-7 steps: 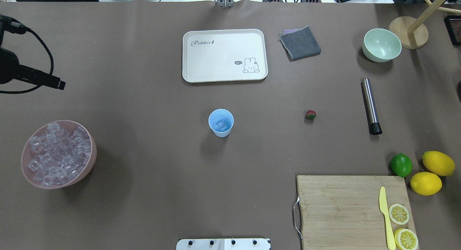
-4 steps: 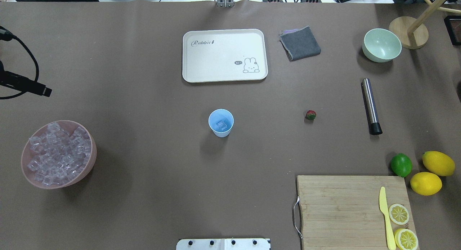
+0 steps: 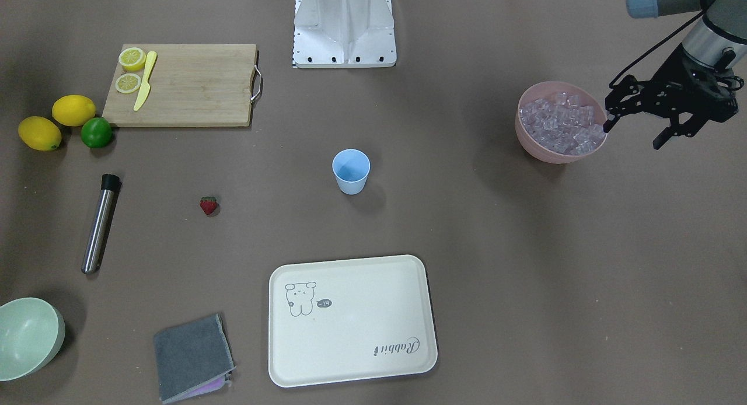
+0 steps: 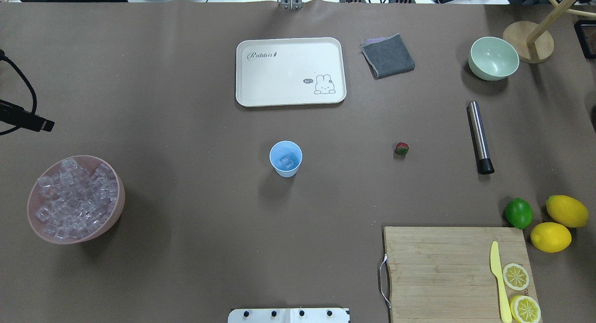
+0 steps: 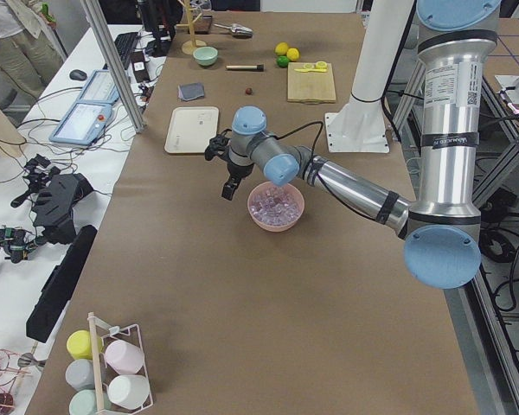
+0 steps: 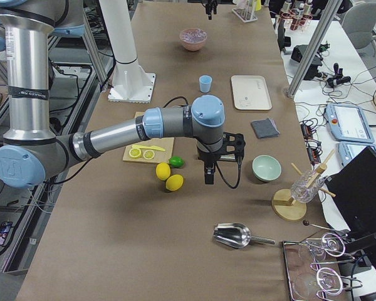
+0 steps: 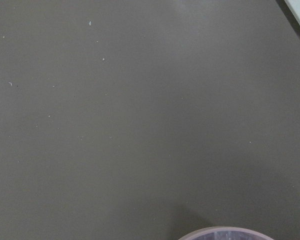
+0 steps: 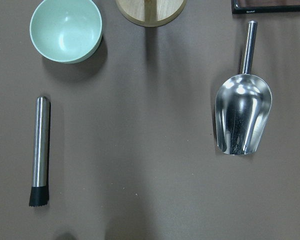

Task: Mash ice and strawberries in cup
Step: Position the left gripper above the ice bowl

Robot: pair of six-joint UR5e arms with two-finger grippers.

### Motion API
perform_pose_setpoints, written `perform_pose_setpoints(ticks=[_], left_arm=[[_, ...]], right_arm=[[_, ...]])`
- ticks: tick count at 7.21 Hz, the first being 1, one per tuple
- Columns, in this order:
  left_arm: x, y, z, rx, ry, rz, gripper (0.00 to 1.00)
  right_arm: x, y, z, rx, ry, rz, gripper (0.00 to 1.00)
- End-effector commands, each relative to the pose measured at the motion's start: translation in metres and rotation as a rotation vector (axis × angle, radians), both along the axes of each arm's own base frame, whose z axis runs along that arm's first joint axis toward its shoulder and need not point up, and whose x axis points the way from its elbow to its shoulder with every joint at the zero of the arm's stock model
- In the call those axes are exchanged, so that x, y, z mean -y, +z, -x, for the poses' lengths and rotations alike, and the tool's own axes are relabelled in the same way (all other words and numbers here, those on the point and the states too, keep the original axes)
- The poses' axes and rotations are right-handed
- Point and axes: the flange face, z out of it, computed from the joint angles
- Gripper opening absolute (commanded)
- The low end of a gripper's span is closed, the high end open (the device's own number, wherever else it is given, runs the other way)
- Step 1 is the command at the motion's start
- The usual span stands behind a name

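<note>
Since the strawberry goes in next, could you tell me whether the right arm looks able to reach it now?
Probably yes: the strawberry lies alone on bare table on that arm's side, the muddler well apart from it.

cup (image 4: 285, 158): was smooth, matt, light blue plastic
ice (image 4: 74, 199): looked clear and glassy, glinting
pestle (image 8: 40, 150): was brushed metal with a dull black tip
scoop (image 8: 243, 120): was polished, mirror-bright metal
cutting board (image 4: 442, 267): was pale grained wood, its handle metal wire
cloth (image 4: 388, 55): was grey woven fabric, matt
worktop (image 4: 186, 127): was covered in a matt brown sheet
</note>
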Motion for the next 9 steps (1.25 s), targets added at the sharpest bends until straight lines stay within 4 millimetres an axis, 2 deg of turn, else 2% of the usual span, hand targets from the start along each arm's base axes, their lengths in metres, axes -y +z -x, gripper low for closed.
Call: perform_pose_setpoints(ticks=[1, 3, 5, 8, 9], left_arm=[[-0.001, 0.015, 0.000, 0.021, 0.023, -0.005, 0.97], [0.012, 0.019, -0.008, 0.031, 0.023, -0.002, 0.97], [0.017, 0.013, -0.012, 0.026, 0.021, -0.011, 0.97], [0.010, 0.014, -0.014, 0.019, 0.023, 0.013, 0.97], [0.011, 0.017, -0.015, 0.005, -0.047, 0.101, 0.97]], right_arm=[[-0.001, 0.004, 0.000, 0.000, -0.001, 0.008, 1.00], [0.000, 0.003, 0.001, 0.006, -0.002, 0.009, 1.00], [0.000, 0.006, 0.008, 0.010, -0.015, 0.025, 1.00], [0.012, 0.011, 0.036, 0.011, -0.038, 0.072, 1.00], [0.020, 0.007, 0.046, 0.012, -0.042, 0.080, 1.00]])
